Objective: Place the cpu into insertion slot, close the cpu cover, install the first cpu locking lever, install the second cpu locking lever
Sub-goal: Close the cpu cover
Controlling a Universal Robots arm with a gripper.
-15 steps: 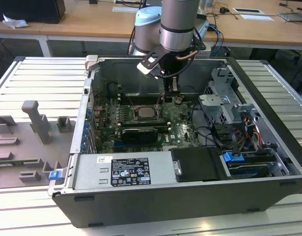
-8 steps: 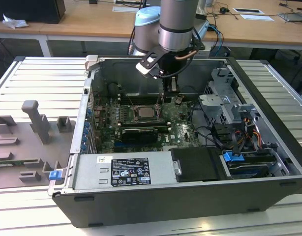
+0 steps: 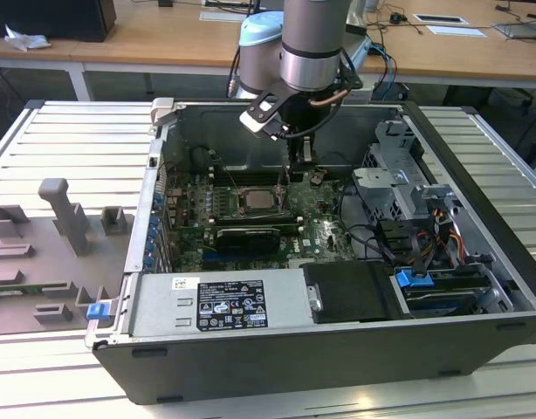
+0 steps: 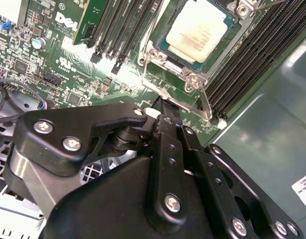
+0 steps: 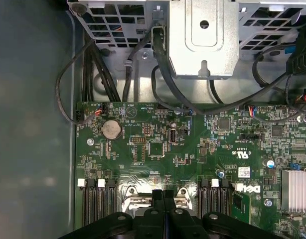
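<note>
1. one claw (image 4: 165, 108), closed with its fingers pressed together and nothing seen between them, hangs just beside the cpu (image 4: 200, 31).
2. the cpu lies flat in the insertion slot (image 4: 219, 54) on the green board (image 4: 68, 64), with the cpu cover (image 4: 154, 57) standing open beside it.
3. a thin locking lever (image 4: 205, 104) runs beside the cpu, near the claw's tip.
4. long black memory slots (image 4: 252, 50) flank the cpu.

logo (image 5: 245, 188) on circuit board (image 5: 158, 149), labelled power supply (image 3: 163, 304)
</note>
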